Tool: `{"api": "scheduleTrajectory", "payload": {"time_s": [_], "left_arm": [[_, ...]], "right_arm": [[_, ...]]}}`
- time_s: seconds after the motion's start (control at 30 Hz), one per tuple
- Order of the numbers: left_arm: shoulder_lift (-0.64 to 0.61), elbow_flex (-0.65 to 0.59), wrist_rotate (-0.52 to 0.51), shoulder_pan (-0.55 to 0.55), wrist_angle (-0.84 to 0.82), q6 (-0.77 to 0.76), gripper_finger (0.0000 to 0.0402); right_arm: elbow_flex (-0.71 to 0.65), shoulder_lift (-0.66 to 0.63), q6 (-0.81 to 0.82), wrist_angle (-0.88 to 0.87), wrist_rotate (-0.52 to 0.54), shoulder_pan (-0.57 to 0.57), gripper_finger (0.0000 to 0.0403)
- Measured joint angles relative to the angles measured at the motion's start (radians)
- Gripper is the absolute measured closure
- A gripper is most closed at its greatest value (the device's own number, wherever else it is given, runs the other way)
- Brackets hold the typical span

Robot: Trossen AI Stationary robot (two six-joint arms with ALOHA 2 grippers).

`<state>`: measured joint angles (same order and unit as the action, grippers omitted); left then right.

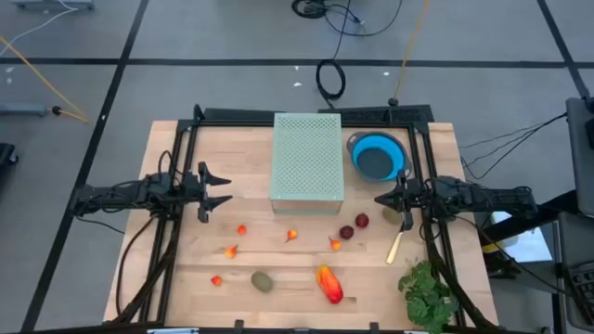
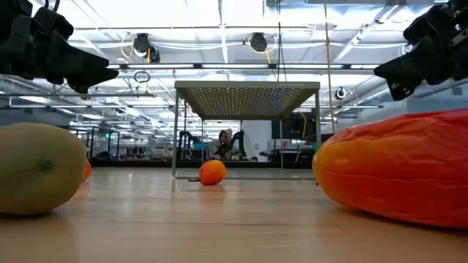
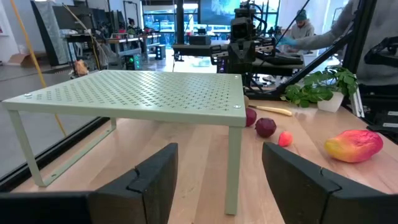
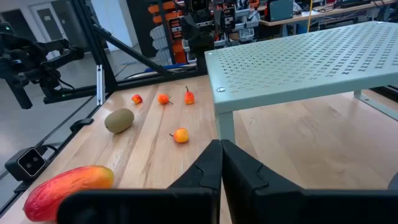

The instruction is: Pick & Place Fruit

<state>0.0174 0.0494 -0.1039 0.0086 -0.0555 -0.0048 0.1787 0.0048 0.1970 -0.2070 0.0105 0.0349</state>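
The fruits lie on the wooden table [image 1: 186,148], toward its near side. Several tiny orange-red pieces [image 1: 241,229] are spread out. Two dark red round ones [image 1: 362,221] sit together. A brownish-green oval [image 1: 263,280] and a larger orange-red oblong [image 1: 329,284] lie nearest the front edge. My left gripper [image 1: 225,187] is open and empty, hovering left of the green perforated shelf [image 1: 307,162]; its fingers also show in the left wrist view [image 3: 217,180]. My right gripper [image 1: 379,199] is shut and empty, hovering right of the shelf, just right of the dark red fruits; it also shows in the right wrist view [image 4: 221,168].
The green perforated shelf stands on thin legs at the table's middle back. A blue bowl [image 1: 376,156] sits at the back right. A yellow-handled knife [image 1: 397,243] and a leafy green bunch [image 1: 427,292] lie at the right front. A person sits in the room behind [image 3: 305,28].
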Motion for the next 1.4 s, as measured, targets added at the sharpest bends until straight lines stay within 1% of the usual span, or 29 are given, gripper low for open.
{"api": "scheduleTrajectory", "payload": {"time_s": [1.13, 1.2, 1.4], "left_arm": [[0.0, 0.0, 0.0, 0.0, 0.0, 0.0, 0.0167], [0.0, 0.0, 0.0, 0.0, 0.0, 0.0, 0.0167], [0.0, 0.0, 0.0, 0.0, 0.0, 0.0, 0.0167]], "right_arm": [[0.0, 0.0, 0.0, 0.0, 0.002, 0.0, 0.0401], [0.0, 0.0, 0.0, 0.006, 0.016, 0.0, 0.0401], [0.0, 0.0, 0.0, 0.046, 0.018, 0.0, 0.0401]]}}
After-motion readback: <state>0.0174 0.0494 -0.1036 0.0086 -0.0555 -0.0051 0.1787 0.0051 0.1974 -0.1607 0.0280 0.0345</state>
